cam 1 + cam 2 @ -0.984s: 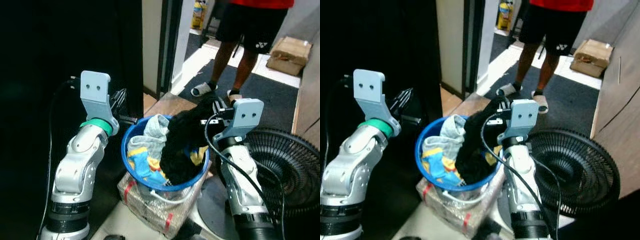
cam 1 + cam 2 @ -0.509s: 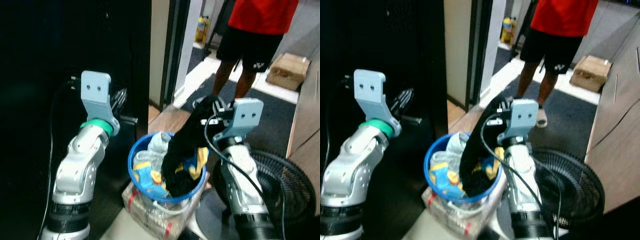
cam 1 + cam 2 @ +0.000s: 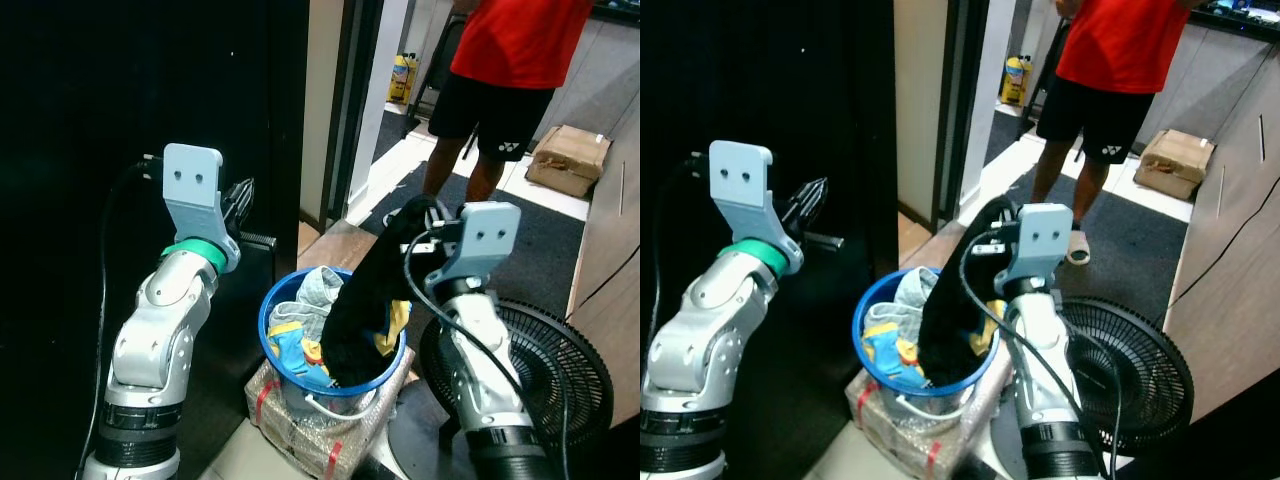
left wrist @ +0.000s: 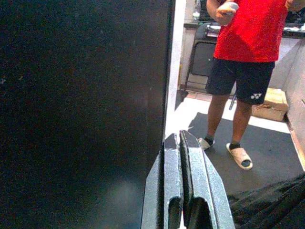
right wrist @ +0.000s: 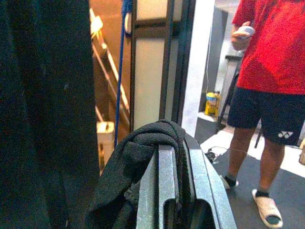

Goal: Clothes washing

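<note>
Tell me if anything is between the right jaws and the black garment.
Nothing is: the right gripper is shut on the black garment, whose lower end hangs into the blue basket.

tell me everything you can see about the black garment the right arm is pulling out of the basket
The black garment is a dark, soft, matte cloth, crumpled and hanging in a long fold. Its top end is pinched between the fingers of the right gripper, bunched over their tips. Its lower part lies in the blue basket, draped over the rim and resting on the other clothes there. No print or seams can be made out.
</note>
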{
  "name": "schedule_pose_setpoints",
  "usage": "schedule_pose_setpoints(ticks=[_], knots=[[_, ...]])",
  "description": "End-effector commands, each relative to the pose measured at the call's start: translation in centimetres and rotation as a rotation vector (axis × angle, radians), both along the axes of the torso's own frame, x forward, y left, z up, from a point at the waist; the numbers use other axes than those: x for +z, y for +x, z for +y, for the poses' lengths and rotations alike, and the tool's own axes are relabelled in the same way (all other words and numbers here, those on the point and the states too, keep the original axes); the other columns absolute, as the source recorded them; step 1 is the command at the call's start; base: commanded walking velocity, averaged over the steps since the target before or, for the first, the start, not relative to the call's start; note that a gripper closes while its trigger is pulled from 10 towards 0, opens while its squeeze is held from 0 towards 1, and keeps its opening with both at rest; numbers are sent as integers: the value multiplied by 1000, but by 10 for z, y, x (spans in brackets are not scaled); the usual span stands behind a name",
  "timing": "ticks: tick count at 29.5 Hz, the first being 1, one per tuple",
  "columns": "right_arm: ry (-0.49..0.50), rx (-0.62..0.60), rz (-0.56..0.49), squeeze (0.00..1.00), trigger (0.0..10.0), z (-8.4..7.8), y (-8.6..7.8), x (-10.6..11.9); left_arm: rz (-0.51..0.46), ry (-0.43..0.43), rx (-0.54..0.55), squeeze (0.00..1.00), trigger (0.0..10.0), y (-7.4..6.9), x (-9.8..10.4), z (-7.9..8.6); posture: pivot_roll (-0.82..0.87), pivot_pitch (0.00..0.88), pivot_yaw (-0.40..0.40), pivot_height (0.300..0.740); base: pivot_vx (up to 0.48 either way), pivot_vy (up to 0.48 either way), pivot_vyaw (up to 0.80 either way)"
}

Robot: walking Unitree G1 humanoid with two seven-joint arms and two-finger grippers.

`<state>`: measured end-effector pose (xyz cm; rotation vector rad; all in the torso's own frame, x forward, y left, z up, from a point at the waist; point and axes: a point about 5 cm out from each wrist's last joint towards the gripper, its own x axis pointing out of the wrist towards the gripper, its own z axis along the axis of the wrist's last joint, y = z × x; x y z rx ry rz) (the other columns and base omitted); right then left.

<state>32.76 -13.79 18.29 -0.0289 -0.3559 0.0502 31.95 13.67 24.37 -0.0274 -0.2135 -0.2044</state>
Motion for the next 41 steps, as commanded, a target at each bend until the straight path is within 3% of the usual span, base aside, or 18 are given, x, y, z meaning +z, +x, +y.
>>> schedule_pose_setpoints(ticks=[1, 4, 8, 13, 20, 27, 34, 41], knots=[[-13, -1, 17, 0, 10000, 3, -2, -10, 30, 15, 1, 0, 10000, 1, -10, 0, 136, 0, -3, 740, 0, 0, 0], [-23, 9, 89, 0, 10000, 12, -10, -37, 73, 91, 19, 0, 10000, -3, -32, 4, 135, 0, -3, 740, 0, 0, 0], [-4, 28, 140, 0, 10000, 20, -18, -53, 105, 99, 14, 0, 10000, -8, -42, 4, 140, 0, -3, 740, 0, 0, 0], [2, 36, 149, 0, 10000, 24, -20, -55, 109, 97, 13, 0, 10000, -8, -44, 3, 140, 0, -3, 740, 0, 0, 0], [39, 22, 87, 0, 10000, 24, -12, -35, 78, 83, 8, 0, 10000, -5, -33, 0, 140, 0, 0, 740, 0, 0, -800], [103, -9, -28, 0, 10000, 19, -3, -2, 32, 75, 2, 0, 10000, -2, -19, 0, 140, 0, 10, 740, 0, 0, 0], [119, -1, -45, 0, 10000, 23, -4, 3, 21, 76, -2, 0, 10000, -1, -16, -1, 142, 0, 12, 740, 0, 0, -686], [130, -3, -55, 0, 10000, 24, -3, 7, 16, 78, -6, 0, 10000, -1, -13, -1, 147, 0, 15, 740, 0, 0, 0]])
